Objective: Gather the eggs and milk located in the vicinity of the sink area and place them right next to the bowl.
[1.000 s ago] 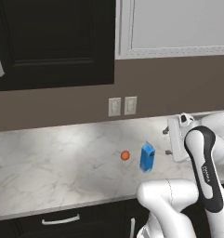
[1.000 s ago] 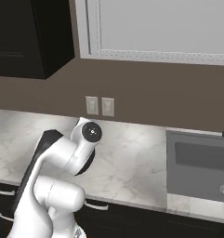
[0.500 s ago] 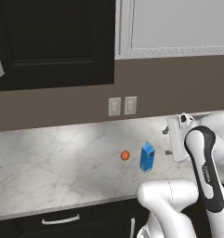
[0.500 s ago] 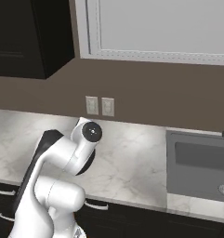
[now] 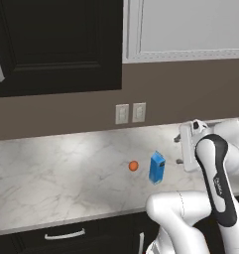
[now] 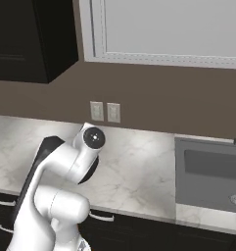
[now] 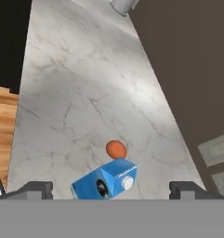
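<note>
In the hand view the two dark fingertips (image 7: 33, 188) stand far apart at the bottom corners, the gripper (image 7: 108, 189) spread wide with nothing between the jaws and nothing touched. The milk (image 7: 106, 179), a blue carton with a gabled top and a small round cap, sits in the gap between the tips as the camera sees it, nearer the left tip than the right, but farther along the line of sight and apart from both. Just beyond the carton, close beside it, lies a small orange egg (image 7: 116, 149). From the left base view the milk (image 5: 156, 167) stands upright on the counter (image 5: 56, 178), with the orange egg (image 5: 133, 165) a little to its left and the gripper (image 5: 183, 147) hanging to its right, above the worktop and clear of the carton. The counter is pale marble with grey veins, running under a brown wall that carries a pair of light switch plates (image 5: 130, 113). Dark upper cabinets (image 5: 56, 44) hang on the left and a white-framed cabinet (image 5: 190, 27) on the right; dark drawers with a silver handle (image 5: 64, 234) sit below the edge. In the right base view the sink (image 6: 210, 171), a dark grey basin with a round drain, is set into the counter well to the right of the arm.
</note>
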Robot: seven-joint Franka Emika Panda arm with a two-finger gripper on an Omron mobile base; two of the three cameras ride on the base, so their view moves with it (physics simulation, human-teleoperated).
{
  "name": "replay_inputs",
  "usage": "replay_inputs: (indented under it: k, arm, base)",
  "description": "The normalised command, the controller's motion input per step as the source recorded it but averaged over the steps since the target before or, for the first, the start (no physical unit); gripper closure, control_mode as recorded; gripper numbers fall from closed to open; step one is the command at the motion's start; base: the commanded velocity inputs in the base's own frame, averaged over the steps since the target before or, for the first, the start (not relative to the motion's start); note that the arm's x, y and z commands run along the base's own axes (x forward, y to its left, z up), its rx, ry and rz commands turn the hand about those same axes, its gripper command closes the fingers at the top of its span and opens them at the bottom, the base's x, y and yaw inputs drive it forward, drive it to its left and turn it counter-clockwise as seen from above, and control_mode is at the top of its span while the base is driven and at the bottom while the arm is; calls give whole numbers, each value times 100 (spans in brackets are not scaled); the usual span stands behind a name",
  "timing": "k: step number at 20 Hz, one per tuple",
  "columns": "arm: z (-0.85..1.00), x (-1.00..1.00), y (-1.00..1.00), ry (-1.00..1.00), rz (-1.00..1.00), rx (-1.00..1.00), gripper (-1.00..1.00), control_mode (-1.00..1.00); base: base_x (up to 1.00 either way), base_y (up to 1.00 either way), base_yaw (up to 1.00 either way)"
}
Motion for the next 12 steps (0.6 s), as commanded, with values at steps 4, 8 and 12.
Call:
replay_inputs:
  k: [4, 8, 12]
  arm:
    - [0, -1, 6, 3, -19, 0, -100, -100]
    - [1, -2, 1, 6, -24, 0, -100, -100]
    - [4, 0, 2, 13, -25, 2, -100, -100]
  base:
    - [0, 0, 0]
    - [0, 0, 0]
    - [0, 0, 0]
